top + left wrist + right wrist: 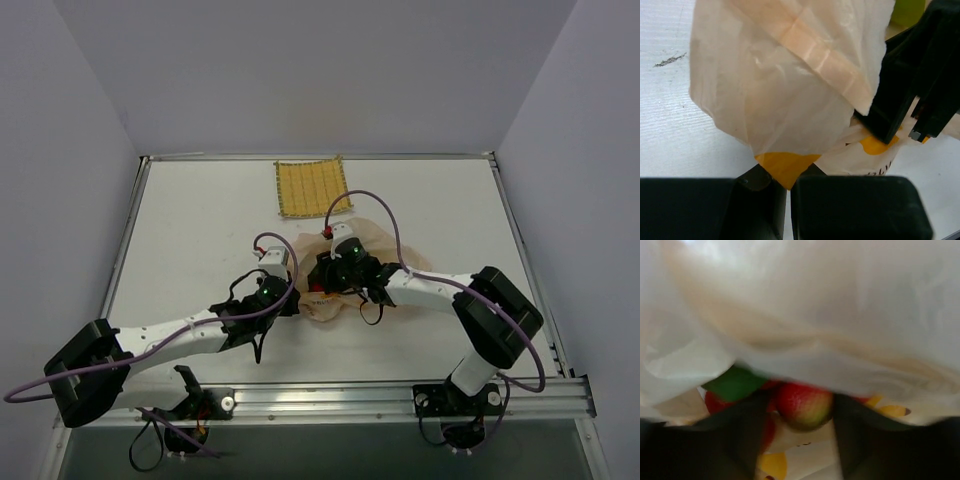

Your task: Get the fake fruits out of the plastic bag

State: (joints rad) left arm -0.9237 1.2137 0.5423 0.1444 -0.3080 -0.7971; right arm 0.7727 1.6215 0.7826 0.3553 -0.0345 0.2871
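The plastic bag (345, 300) lies crumpled at the table's middle, pale peach with yellow marks. My left gripper (291, 299) is at its left edge, shut on a yellow-printed corner of the bag (785, 167). My right gripper (323, 283) reaches into the bag's mouth. In the right wrist view, under the bag's film (805, 315), a glossy red berry with a green-yellow underside (804, 404) fills the gap of the right gripper (800, 410), both fingers against its sides. A dark green leaf (734, 383) and more red lie to its left. A lime-green fruit (907, 11) peeks out at the top right of the left wrist view.
A square yellow woven mat (312, 188) lies on the white table beyond the bag. The right arm's black gripper body (920, 85) stands close to the left gripper's right side. A raised metal rim (520, 240) borders the table.
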